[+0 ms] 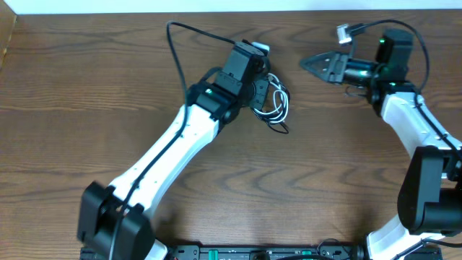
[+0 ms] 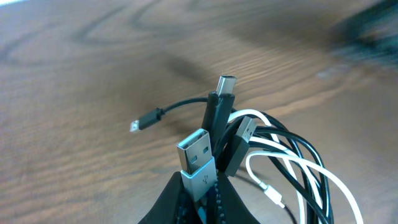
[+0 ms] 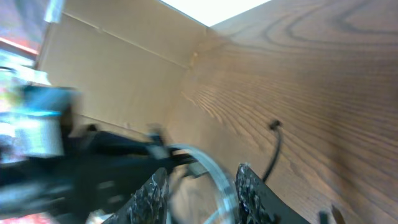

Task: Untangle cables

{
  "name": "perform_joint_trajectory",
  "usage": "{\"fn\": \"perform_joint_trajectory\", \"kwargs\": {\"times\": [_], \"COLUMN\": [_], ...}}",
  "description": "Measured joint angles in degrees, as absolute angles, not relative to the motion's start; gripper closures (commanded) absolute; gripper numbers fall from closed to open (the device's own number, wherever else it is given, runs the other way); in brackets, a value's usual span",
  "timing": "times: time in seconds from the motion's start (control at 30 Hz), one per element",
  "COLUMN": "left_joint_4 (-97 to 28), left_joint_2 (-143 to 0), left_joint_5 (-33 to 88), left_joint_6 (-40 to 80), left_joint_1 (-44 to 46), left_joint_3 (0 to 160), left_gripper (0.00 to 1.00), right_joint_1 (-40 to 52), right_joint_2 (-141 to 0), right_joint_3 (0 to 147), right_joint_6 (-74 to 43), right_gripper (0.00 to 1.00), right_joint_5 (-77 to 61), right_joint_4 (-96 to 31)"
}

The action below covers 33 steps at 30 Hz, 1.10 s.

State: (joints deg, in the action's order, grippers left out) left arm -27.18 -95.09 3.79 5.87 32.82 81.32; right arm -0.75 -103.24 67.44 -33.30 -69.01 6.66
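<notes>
Closest to your left wrist camera, the left hand [image 2: 198,193] is clamped on the pale USB plug [image 2: 194,154] of the white cable [image 2: 314,167]. The plug sticks up out of the dark fingers. Just behind it you see the black cable [image 2: 214,118]. One long black plug body stands nearly upright with a small metal tip on top, and a flat black plug [image 2: 239,142] leans against it.

To the right of the plugs, the white and black cords run together in crossed loops, one over another, wound into a single bundle. A thin black cord leaves the bundle to the left and ends in a small plug [image 2: 135,126] just above or on the table [image 2: 93,68]; you cannot tell which.

From overhead, the loops sit just beside your left hand, on its right-arm side, in the far half of the table.

Farther off, your right hand [image 1: 307,63] points toward the bundle, near it but not touching. Its wrist camera is blurred, yet it shows the two fingers [image 3: 247,190] standing apart. A pale curved streak crosses the gap, too blurred to name. Beyond that, a cardboard wall [image 3: 118,74] rises at the table's edge.
</notes>
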Motion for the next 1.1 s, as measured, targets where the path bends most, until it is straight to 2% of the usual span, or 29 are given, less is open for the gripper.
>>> {"fn": "perform_joint_trajectory", "kwargs": {"times": [0.13, 0.3, 0.5, 0.7, 1.1], "left_joint_4": [-27.16, -26.94, -25.93, -25.26, -25.04], "left_joint_2": [-93.54, -93.54, -93.54, -93.56, -95.07], "left_joint_5": [7.77, 8.4, 0.3, -3.7, -12.86], "left_joint_6": [1.02, -5.98, -9.26, -10.15, -10.31], "left_joint_1": [32.84, 32.84, 32.86, 32.82, 32.82], "left_joint_3": [81.34, 81.34, 81.34, 81.34, 81.34], "left_gripper": [0.93, 0.92, 0.93, 0.93, 0.92], "right_joint_1": [1.8, 2.98, 3.09, 3.81, 16.56], "right_joint_2": [-103.22, -102.74, -98.02, -92.99, -92.73], "right_joint_3": [67.44, 67.44, 67.44, 67.44, 67.44], "right_joint_6": [-30.22, -25.76, -19.68, -15.35, -13.85], "right_gripper": [0.72, 0.7, 0.65, 0.61, 0.61], "right_joint_5": [-65.71, -61.06, -52.05, -48.38, -37.17], "right_joint_4": [3.57, -3.57, -13.54, -15.88, -17.78]}}
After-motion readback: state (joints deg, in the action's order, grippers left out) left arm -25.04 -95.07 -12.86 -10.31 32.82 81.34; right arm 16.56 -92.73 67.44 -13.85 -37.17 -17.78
